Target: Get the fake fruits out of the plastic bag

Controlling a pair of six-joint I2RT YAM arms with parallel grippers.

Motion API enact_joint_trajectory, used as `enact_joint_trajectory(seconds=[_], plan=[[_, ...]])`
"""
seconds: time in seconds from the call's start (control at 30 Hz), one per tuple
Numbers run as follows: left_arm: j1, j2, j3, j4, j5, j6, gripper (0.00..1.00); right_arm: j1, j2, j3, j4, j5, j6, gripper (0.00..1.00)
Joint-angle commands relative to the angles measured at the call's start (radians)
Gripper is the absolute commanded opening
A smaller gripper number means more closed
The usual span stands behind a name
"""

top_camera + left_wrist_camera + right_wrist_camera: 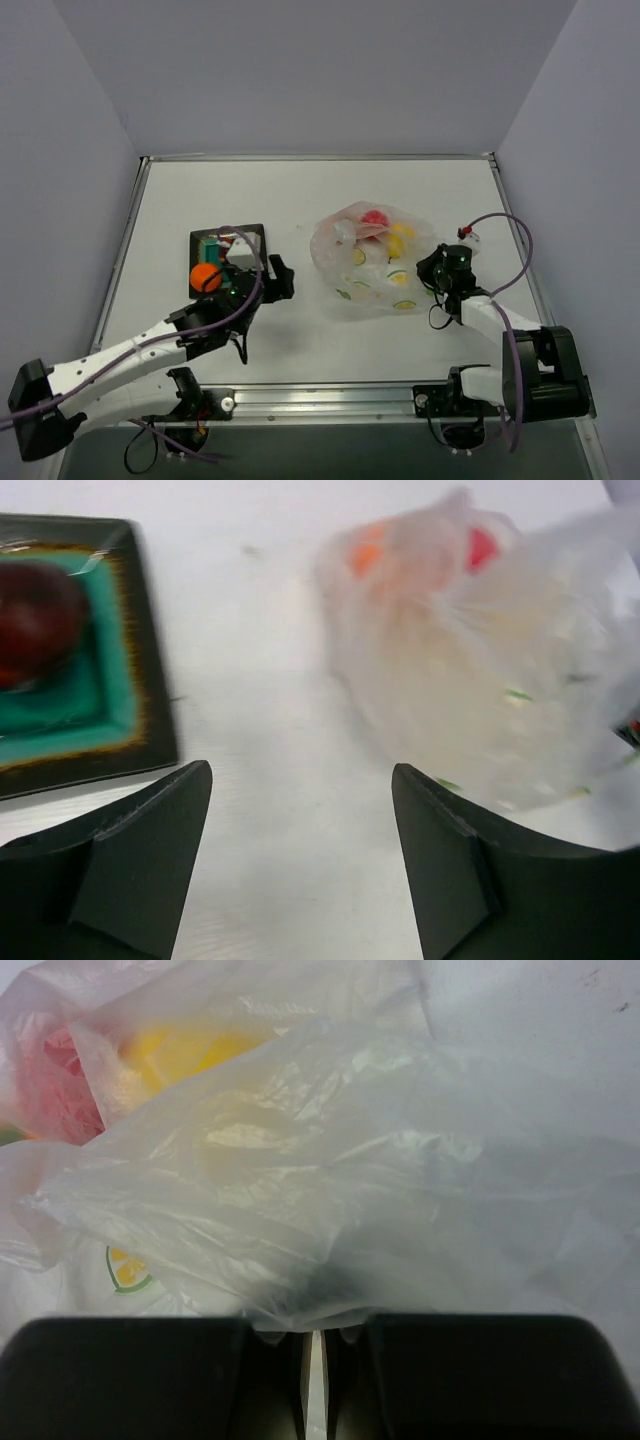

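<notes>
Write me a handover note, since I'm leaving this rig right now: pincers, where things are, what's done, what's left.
Left pincer: open, empty, between the teal square plate and the clear lemon-print plastic bag.
Right pincer: shut on the bag's edge.
Done: one round orange fruit and one dark red fruit sit on the plate.
Left: a red fruit and yellow fruits remain inside the bag.

Left arm (120, 362) and right arm (497, 318) have white links with black joints and black bases, each trailed by a looping purple cable (533, 250). Left gripper (300, 780) has matte black wedge-shaped fingers (150, 850); right gripper (312, 1345) shows two smooth black blocks with rounded top edges.
</notes>
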Motion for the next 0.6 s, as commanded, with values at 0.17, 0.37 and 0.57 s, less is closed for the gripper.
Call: enact_joint_trajectory(seconds=[0.17, 0.37, 0.57], plan=[[-0.248, 0.435, 0.389, 0.256, 0.038, 0.21, 0.71, 0.023, -0.124, -0.023, -0.009, 0.063, 0.006, 0.0], [-0.264, 0.702, 0.6, 0.273, 0.121, 0.284, 0.71, 0.085, -0.279, -0.017, -0.075, 0.131, -0.009, 0.0], [-0.207, 0.801, 0.647, 0.2, -0.032, 0.284, 0.7, 0.192, -0.367, 0.075, -0.254, 0.154, -0.043, 0.0]])
